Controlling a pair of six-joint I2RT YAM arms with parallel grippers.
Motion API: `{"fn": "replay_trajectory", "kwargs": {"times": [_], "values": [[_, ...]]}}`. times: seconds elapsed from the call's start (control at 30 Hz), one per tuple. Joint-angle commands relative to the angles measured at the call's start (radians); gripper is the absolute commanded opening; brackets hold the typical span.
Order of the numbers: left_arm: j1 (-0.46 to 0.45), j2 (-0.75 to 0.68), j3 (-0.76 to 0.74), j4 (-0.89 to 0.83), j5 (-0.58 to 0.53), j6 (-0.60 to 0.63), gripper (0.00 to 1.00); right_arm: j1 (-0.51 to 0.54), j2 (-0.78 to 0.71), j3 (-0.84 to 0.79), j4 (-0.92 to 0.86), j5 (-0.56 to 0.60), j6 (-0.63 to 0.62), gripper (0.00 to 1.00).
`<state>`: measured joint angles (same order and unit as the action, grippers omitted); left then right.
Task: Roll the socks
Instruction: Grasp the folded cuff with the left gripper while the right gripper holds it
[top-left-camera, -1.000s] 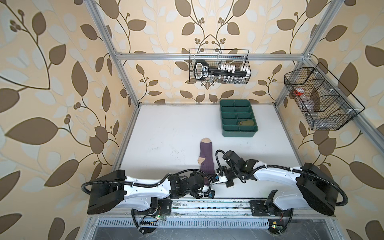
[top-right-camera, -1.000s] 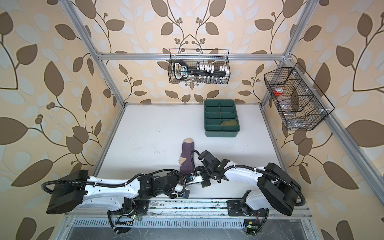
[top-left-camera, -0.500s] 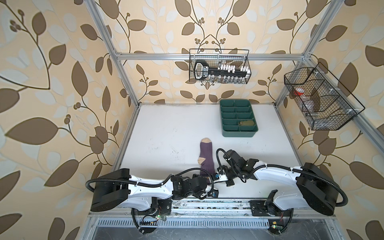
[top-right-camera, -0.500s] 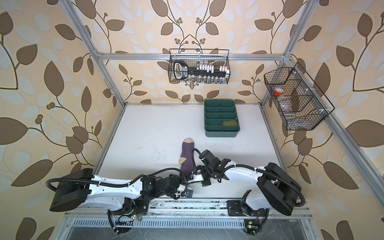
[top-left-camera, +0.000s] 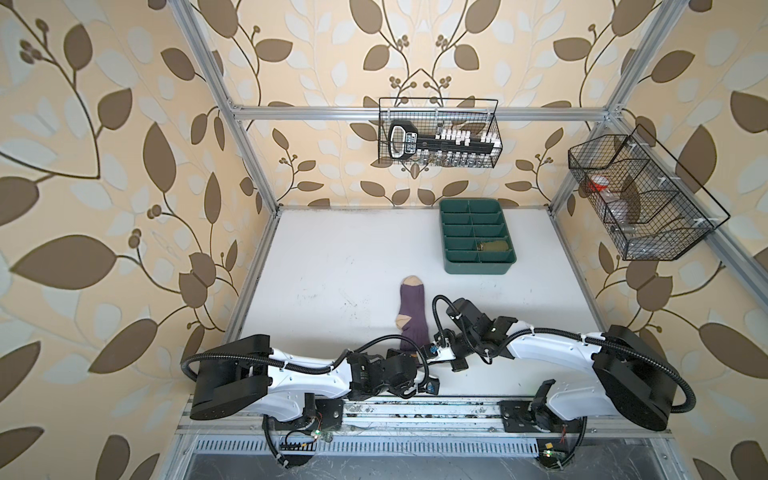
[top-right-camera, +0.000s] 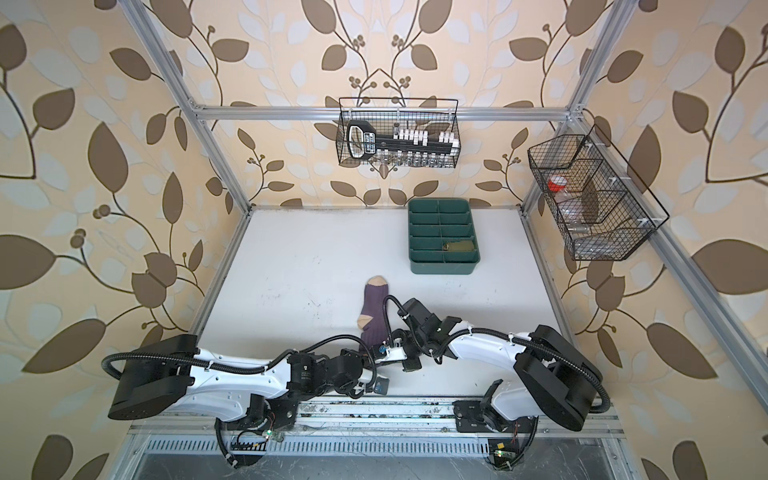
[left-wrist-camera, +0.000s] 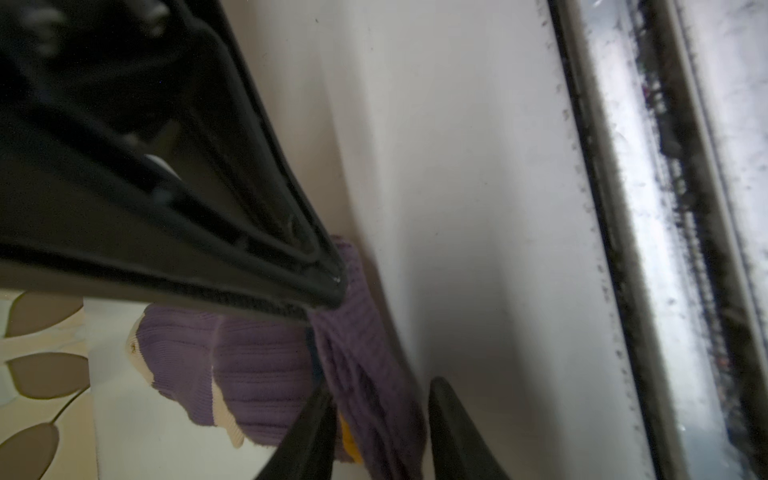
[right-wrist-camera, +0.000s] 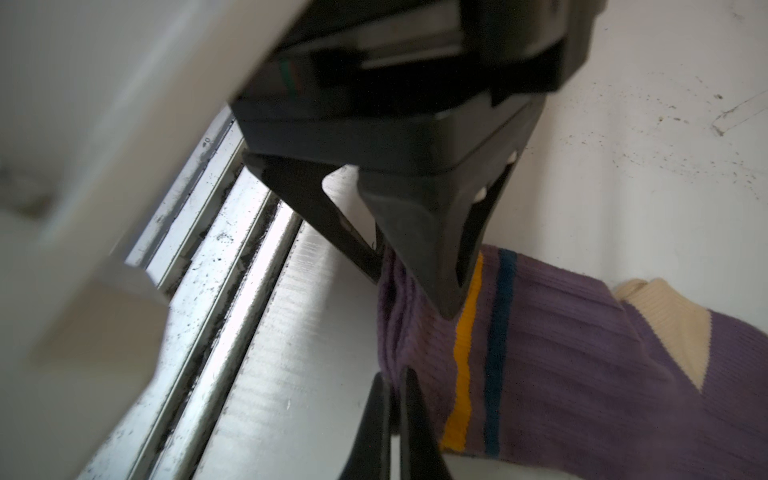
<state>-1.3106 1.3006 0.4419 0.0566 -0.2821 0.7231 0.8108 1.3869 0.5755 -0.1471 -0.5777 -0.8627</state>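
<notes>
- The purple sock (top-left-camera: 411, 309) lies near the middle of the bench's (top-left-camera: 332, 270) front edge, with its toe toward the back and its cuff (right-wrist-camera: 469, 353) at the front.
- The left gripper (left-wrist-camera: 382, 388) has the cuff between its part-open jaws.
- The right gripper (right-wrist-camera: 394, 374) is closed, pinching the cuff's edge.
- The olive sock (top-left-camera: 492, 246) sits in a compartment of the tray (top-left-camera: 478, 270), near the back right corner.

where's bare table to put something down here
Widest: the table left of the purple sock, back to the wall. Also bare: between sock and green tray, and in front of the tray. Crowded: the front edge, where the left gripper and right gripper are at the cuff.
</notes>
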Motion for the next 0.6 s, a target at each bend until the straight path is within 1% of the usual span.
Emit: {"fn": "replay_trajectory", "kwargs": {"times": [0.0, 0.17, 0.3, 0.4, 0.43, 0.47, 0.53, 0.57], "values": [[-0.009, 0.004, 0.017, 0.028, -0.037, -0.013, 0.34, 0.003, 0.006, 0.031, -0.011, -0.043, 0.004, 0.0], [-0.009, 0.002, 0.029, 0.007, -0.037, -0.024, 0.14, 0.003, 0.007, 0.03, -0.008, -0.043, 0.013, 0.0], [-0.009, 0.002, 0.042, -0.019, -0.028, -0.044, 0.01, 0.003, 0.008, 0.03, -0.001, -0.041, 0.016, 0.0], [-0.009, -0.004, 0.063, -0.051, -0.013, -0.08, 0.0, 0.002, 0.005, 0.029, 0.006, -0.036, 0.04, 0.0], [-0.009, -0.004, 0.069, -0.064, -0.002, -0.093, 0.0, 0.002, 0.001, 0.028, 0.007, -0.035, 0.042, 0.05], [-0.009, -0.006, 0.073, -0.075, 0.009, -0.103, 0.0, 0.002, -0.004, 0.028, 0.009, -0.032, 0.046, 0.12], [-0.009, -0.002, 0.082, -0.091, 0.034, -0.129, 0.0, 0.004, -0.03, 0.025, 0.005, -0.025, 0.041, 0.34], [-0.009, 0.001, 0.089, -0.1, 0.046, -0.138, 0.0, 0.005, -0.048, 0.022, 0.003, -0.02, 0.036, 0.43]]}}
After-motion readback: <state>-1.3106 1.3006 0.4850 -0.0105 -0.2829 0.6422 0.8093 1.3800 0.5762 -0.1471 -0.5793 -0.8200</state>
